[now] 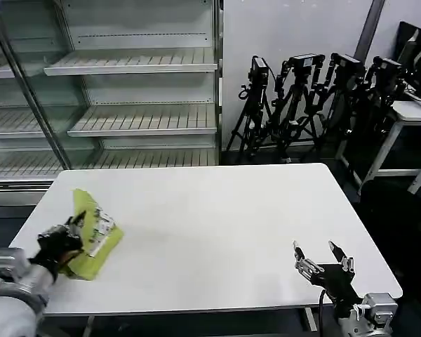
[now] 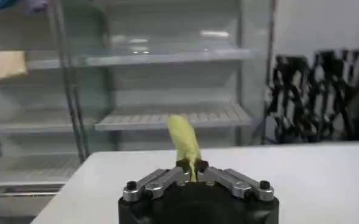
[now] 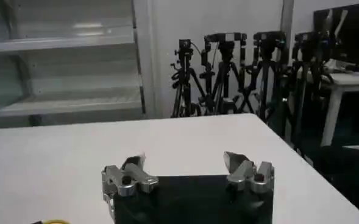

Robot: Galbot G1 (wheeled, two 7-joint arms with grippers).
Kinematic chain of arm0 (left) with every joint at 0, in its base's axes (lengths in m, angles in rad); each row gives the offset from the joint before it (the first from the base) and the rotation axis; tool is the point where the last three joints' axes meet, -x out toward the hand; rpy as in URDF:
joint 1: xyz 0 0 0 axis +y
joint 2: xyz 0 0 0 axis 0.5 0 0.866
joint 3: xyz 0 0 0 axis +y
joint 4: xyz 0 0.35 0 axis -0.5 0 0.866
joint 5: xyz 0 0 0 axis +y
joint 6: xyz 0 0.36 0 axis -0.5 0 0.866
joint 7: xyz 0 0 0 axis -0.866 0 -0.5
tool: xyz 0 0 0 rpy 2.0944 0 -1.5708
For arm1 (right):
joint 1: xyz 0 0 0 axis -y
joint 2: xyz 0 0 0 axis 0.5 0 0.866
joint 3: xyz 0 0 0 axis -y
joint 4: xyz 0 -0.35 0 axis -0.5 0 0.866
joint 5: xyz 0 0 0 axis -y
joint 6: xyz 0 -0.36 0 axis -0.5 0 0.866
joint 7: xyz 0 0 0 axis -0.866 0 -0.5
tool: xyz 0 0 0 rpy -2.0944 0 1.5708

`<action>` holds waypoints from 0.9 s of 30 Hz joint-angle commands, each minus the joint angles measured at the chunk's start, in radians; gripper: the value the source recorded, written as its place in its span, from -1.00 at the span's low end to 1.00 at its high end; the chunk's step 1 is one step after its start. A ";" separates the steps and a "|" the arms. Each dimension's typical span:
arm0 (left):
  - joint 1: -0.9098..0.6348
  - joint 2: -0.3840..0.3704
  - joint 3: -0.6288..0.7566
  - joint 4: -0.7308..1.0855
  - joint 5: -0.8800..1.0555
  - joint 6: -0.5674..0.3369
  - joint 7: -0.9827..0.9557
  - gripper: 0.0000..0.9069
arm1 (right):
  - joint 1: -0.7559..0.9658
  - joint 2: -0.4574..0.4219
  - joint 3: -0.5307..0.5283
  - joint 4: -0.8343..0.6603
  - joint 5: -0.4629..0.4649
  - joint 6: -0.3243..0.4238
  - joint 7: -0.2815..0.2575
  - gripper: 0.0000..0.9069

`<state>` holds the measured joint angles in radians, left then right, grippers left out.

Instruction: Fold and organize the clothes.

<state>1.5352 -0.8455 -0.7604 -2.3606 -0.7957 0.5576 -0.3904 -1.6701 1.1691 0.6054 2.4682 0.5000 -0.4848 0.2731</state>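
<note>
The left gripper (image 1: 69, 235) is hovering over the near left part of the white table (image 1: 217, 232), and its black fingers are pinching together on a fold of the T-shirt (image 1: 91, 235). The T-shirt is soft, lime yellow-green cloth, bunched into a small crumpled bundle with a white and blue print showing on one face. Part of it is standing up from the fingers while its lower part is hanging above the smooth, flat tabletop near the left edge. In the left wrist view a thin ridge of the cloth (image 2: 184, 141) is rising up between the closed metal fingertips. The right gripper (image 1: 323, 258) is waiting over the near right corner of the table, with its two silver-and-black fingers spread wide apart and gripping nothing.
</note>
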 commanded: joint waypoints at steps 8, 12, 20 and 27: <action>-0.183 -0.331 0.653 0.077 0.291 0.020 -0.063 -0.91 | -0.054 0.038 -0.004 0.007 -0.064 0.004 -0.002 1.00; -0.265 -0.416 0.716 0.183 0.189 0.019 -0.083 -0.91 | -0.057 0.047 -0.010 0.003 -0.075 0.006 -0.003 1.00; -0.464 -0.553 0.792 0.396 0.016 0.009 -0.121 -0.91 | -0.050 0.047 -0.003 -0.013 -0.073 0.009 -0.005 1.00; -0.615 -0.641 0.838 0.530 -0.021 -0.004 -0.145 -0.89 | -0.033 0.032 0.010 -0.021 -0.062 0.009 -0.002 1.00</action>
<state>1.1699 -1.3094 -0.0539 -2.0592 -0.7180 0.5613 -0.5037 -1.7102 1.2056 0.6085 2.4565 0.4398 -0.4760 0.2686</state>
